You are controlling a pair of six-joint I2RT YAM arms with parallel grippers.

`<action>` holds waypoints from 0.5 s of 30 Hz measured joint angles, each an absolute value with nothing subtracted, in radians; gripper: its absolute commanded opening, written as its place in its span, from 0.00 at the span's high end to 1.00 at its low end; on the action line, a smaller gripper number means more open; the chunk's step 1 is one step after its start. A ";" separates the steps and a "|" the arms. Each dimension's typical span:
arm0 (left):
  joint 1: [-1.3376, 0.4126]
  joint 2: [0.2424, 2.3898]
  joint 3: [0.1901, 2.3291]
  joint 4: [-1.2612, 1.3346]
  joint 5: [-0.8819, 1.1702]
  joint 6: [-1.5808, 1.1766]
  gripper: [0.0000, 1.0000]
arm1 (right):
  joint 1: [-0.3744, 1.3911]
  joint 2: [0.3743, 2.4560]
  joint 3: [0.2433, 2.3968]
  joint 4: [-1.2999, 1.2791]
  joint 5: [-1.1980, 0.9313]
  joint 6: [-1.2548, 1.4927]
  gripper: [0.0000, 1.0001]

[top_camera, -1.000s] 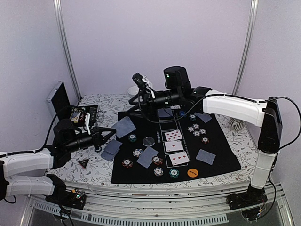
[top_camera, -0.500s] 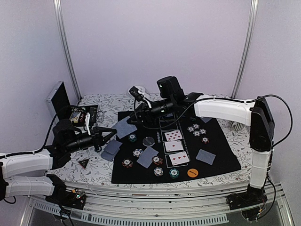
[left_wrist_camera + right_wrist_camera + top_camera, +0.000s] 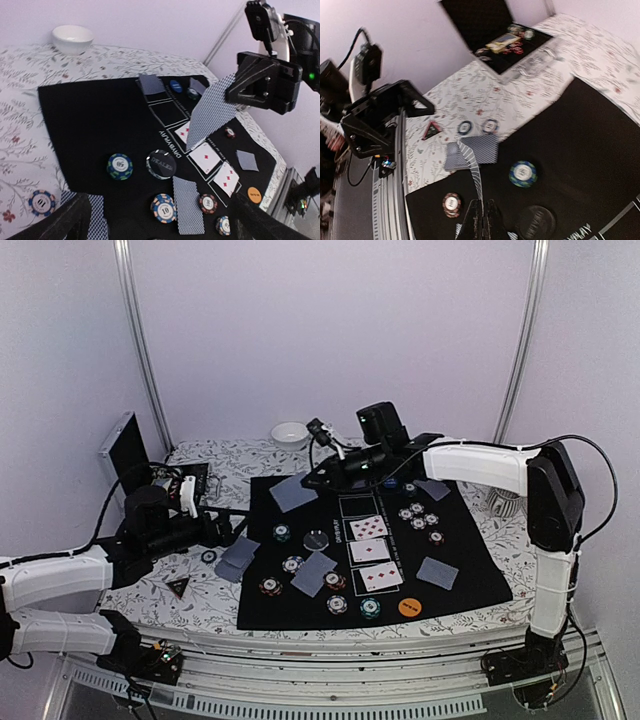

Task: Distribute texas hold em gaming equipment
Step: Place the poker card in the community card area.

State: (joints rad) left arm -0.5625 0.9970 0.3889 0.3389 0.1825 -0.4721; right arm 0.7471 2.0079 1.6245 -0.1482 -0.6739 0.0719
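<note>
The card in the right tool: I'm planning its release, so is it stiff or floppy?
Probably flexible: the card looks thin and slightly bowed, pinched at one edge by the right tool. Likely light: it stands out unsupported without drooping. It may slide once released.

Left arm [image 3: 55,578] and right arm [image 3: 478,464]: basically white shells, black joints, loose black cables [image 3: 600,455], tiny green LED [image 3: 311,76] near the right gripper [image 3: 481,204].

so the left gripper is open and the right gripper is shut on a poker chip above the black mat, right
Not a poker chip: the right gripper is shut on a blue-backed playing card, held above the black mat, as the left wrist view shows. The left gripper is open.
</note>
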 measured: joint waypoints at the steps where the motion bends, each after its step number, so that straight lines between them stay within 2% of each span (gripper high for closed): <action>1: -0.562 1.007 0.403 0.297 0.138 -0.486 0.02 | 0.709 2.009 1.617 -0.156 -0.672 0.094 0.98; 7: -0.562 1.048 0.425 0.080 -0.063 -0.580 0.02 | 0.437 2.090 1.621 -0.219 -0.680 0.198 0.98; 15: -0.562 1.069 0.425 -0.018 -0.153 -0.640 0.02 | 0.360 2.294 1.747 -0.342 -0.769 0.202 0.98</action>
State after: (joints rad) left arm -0.5625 1.0687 0.4252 -0.0181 -0.1528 -0.6395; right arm 0.3603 2.2936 1.7470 -0.3420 -0.7692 0.2020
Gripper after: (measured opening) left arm 0.981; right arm 0.020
